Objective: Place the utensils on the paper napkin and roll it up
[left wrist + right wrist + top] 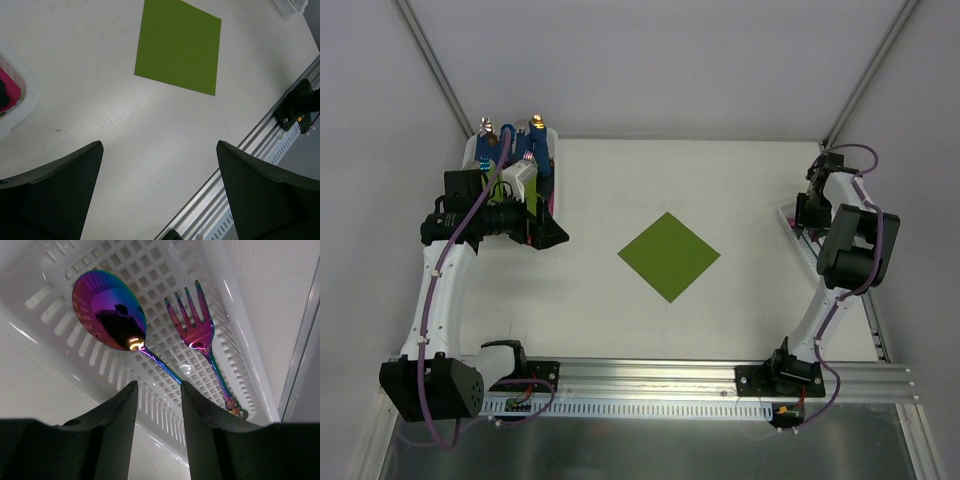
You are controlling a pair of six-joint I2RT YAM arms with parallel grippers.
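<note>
The paper napkin (669, 255) is an olive-green square lying flat mid-table, turned like a diamond; the left wrist view shows it ahead (179, 47). The utensils, an iridescent spoon (107, 310) and fork (192, 330), lie in a white slotted basket (150, 270) at the table's right edge (798, 240). My right gripper (159, 385) is lowered into that basket (812, 205), its jaws partly closed with nothing visible in the gap. The spoon's handle runs down behind the right finger (200, 410). My left gripper (160, 145) hovers wide open over bare table at the left (548, 232).
A white bin (515, 150) at the back left holds green-wrapped and blue-wrapped utensil bundles; its rim shows in the left wrist view (20, 100). An aluminium rail (650, 385) runs along the near edge. Grey walls enclose the table.
</note>
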